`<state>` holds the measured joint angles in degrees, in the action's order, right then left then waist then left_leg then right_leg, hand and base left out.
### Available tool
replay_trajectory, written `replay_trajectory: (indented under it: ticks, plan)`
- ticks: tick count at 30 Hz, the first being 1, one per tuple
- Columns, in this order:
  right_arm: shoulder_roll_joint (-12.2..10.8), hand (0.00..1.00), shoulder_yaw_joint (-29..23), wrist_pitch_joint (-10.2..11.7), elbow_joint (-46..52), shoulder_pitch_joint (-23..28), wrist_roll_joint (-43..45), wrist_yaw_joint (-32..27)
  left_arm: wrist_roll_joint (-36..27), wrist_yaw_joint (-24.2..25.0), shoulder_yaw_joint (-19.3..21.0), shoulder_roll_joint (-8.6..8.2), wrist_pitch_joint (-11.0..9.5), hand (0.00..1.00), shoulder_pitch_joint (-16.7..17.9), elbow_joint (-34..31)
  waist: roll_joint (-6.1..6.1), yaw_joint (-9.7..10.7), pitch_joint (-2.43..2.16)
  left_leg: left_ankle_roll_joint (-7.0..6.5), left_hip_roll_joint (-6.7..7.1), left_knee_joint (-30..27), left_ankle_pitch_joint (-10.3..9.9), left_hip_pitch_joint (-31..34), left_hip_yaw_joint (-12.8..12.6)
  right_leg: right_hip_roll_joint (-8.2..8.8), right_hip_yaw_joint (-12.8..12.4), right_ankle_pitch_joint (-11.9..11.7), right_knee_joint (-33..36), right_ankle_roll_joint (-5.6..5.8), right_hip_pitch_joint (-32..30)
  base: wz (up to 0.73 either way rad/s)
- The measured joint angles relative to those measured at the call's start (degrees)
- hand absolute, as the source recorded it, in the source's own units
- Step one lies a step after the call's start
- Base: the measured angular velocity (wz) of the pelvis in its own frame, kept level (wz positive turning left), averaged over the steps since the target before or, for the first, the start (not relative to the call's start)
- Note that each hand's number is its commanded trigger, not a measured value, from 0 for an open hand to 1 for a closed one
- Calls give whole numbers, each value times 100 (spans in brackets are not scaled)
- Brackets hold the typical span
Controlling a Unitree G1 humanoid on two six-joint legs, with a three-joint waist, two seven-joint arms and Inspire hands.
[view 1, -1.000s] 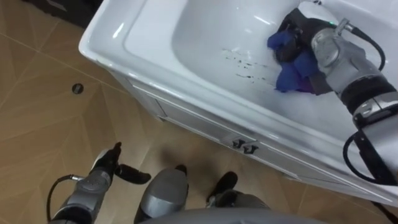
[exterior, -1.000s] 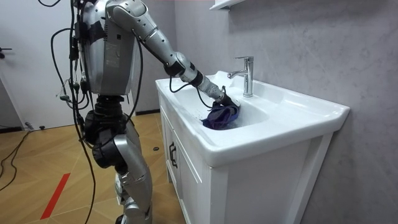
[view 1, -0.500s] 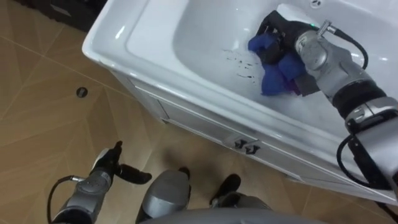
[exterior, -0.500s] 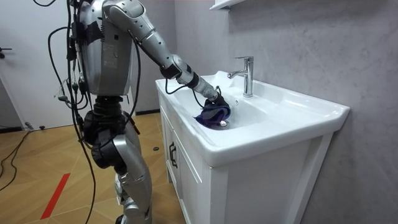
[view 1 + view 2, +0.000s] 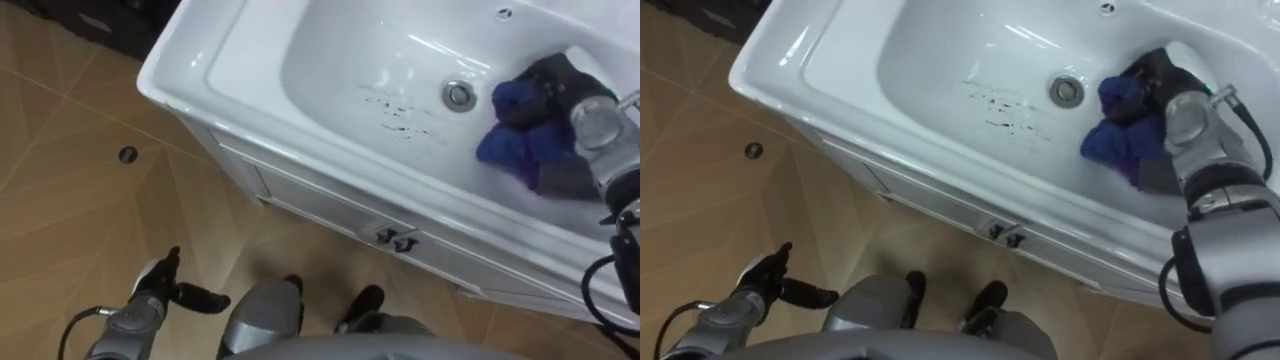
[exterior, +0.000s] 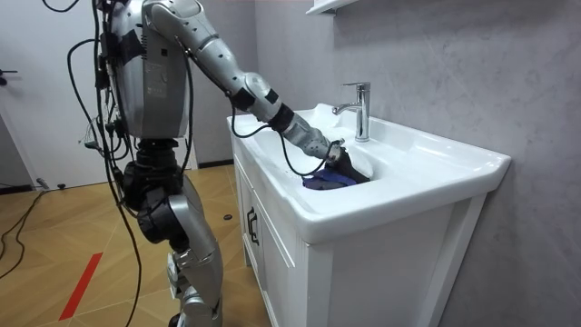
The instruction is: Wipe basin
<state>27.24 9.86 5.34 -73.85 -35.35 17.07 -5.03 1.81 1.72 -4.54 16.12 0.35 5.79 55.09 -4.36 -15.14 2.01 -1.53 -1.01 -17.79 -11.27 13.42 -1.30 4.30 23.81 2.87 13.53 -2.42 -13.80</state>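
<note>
The white basin point(image 5: 205, 62) point(image 5: 790, 60) lies below me, with a metal drain point(image 5: 459, 95) at its middle and dark specks point(image 5: 400, 108) just left of the drain. My right hand point(image 5: 556, 82) point(image 5: 1156, 70) is inside the bowl, right of the drain. Its fingers are curled on a bunched blue cloth point(image 5: 512, 142) point(image 5: 1118, 135) that presses on the basin's near right slope. In the room view I stand at the basin's side with the right arm stretched out, the hand point(image 6: 335, 153) over the cloth point(image 6: 329, 179). My left hand point(image 5: 160, 290) hangs open low by my side.
A chrome tap point(image 6: 360, 109) stands at the back of the basin against the grey wall. The white cabinet below has a dark door handle point(image 5: 397, 238). A small round dark disc point(image 5: 127, 155) sits in the wooden floor. A shelf point(image 6: 327, 7) hangs above.
My right hand dragged the cloth left across the drain, then back to the right side of the bowl, uncovering the drain. The view shifted slightly.
</note>
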Motion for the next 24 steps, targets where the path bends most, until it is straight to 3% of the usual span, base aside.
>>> replay_trajectory:
  ticks: [2,3,8,18,22,24]
  plan:
    - [30,100,-4,18,-93,25,-253,-51,-2,1,-1,0,11,0,40,1,10,113,-92,0,7,-9,1,-16,6,10,14,5,10,4,14,0]
    - [55,100,-4,23,-100,43,-332,-67,-2,1,-1,0,11,0,73,0,13,118,-105,0,8,-18,1,-13,8,11,18,5,9,4,17,0]
    - [277,100,-62,46,-215,60,-521,-195,3,-107,47,6,31,0,155,-242,22,215,-112,-49,90,-46,34,-41,70,74,7,31,18,41,88,9]
    - [286,100,-64,90,-382,101,-713,-267,0,-280,46,100,188,0,271,-251,40,259,-129,-69,122,-65,24,-113,138,97,12,54,33,81,192,4]
    - [286,100,-226,104,-382,114,-743,-273,2,-279,46,99,211,0,279,-250,114,266,-182,-72,128,-59,25,-129,139,113,15,56,56,84,200,0]
    - [286,100,-226,105,-377,115,-736,-287,2,-279,46,97,213,0,266,-255,131,287,-183,-86,143,-35,38,-159,145,145,23,76,116,100,206,2]
